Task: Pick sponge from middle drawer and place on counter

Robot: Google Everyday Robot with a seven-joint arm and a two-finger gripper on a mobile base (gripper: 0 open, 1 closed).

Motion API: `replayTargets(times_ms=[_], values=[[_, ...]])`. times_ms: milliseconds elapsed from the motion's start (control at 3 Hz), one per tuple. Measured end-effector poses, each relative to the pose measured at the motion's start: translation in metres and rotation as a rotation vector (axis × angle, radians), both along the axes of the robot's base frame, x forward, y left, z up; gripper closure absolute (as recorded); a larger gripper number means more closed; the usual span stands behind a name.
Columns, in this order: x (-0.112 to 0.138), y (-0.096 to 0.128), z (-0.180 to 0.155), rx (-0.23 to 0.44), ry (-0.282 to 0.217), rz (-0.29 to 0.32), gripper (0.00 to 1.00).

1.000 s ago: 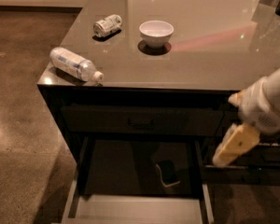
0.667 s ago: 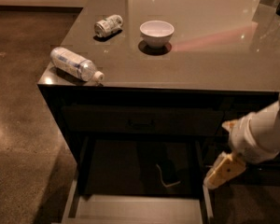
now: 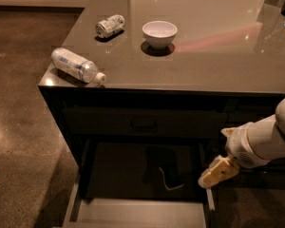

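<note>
The sponge (image 3: 167, 175) lies dark on the floor of the open middle drawer (image 3: 137, 213), toward its right half. The gripper (image 3: 211, 176) hangs just right of it, over the drawer's right side wall; it is spread wide open. Above, the counter (image 3: 213, 56) carries a white bowl (image 3: 159, 32), a can (image 3: 109, 25) on its side at far left and a fallen bottle (image 3: 77, 65) near its left edge.

No text, brand, number or sign can be read. The plastic bottle (image 3: 77, 65), lying at the upper left of the frame, carries a pale printed label, but its print is illegible. The crushed can (image 3: 109, 25) above it shows markings that are also illegible. The gripper (image 3: 217, 173) is at the lower right, at the right side of the middle drawer (image 3: 137, 213).
</note>
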State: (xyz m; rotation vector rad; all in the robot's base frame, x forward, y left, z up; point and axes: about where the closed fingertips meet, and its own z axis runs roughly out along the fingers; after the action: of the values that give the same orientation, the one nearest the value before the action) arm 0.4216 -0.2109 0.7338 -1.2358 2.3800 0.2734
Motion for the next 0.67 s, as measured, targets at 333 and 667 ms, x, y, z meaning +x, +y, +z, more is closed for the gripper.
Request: replayTargets(times_ms=[333,667], values=[[-0.004,0.018,-0.051,0.133,-0.002,-0.023,0.0],[0.011,0.039,-0.083,0.31,-0.117,-0.047,0.0]])
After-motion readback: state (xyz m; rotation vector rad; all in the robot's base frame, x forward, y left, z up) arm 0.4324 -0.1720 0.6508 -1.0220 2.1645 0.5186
